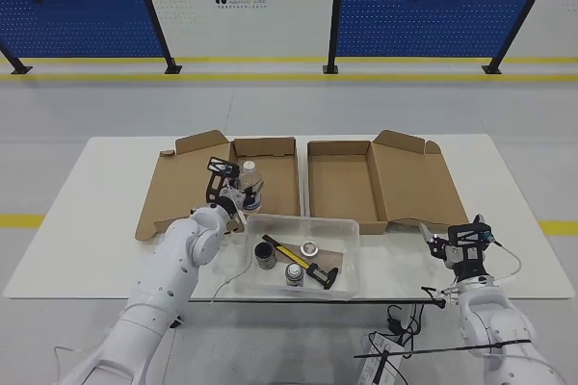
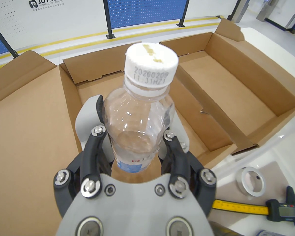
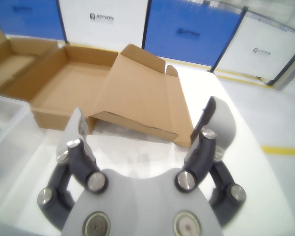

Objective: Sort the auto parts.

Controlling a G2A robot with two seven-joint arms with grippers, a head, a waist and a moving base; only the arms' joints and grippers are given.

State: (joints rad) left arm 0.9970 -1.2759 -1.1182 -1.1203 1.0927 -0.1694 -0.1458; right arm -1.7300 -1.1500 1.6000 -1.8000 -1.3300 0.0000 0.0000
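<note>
My left gripper [image 2: 135,124] is shut on a clear plastic bottle [image 2: 140,114] with a white cap, held over the near edge of the left cardboard box [image 2: 88,92]. In the top view the bottle [image 1: 249,183] hangs at that box's [image 1: 270,183] front, in the left gripper [image 1: 243,197]. A clear plastic bin [image 1: 342,231] in front of the boxes holds a dark can [image 1: 265,253], a silver ring [image 1: 309,249], a round tin [image 1: 295,274] and a caliper [image 1: 308,265]. My right gripper [image 3: 145,121] stands open over the bare table near the right box [image 3: 71,84].
The right cardboard box [image 1: 342,188] lies open with its lid flap [image 1: 419,183] spread to the right. The left box's lid [image 1: 178,192] spreads to the left. The right gripper [image 1: 455,241] sits near the table's front right edge [image 1: 520,289].
</note>
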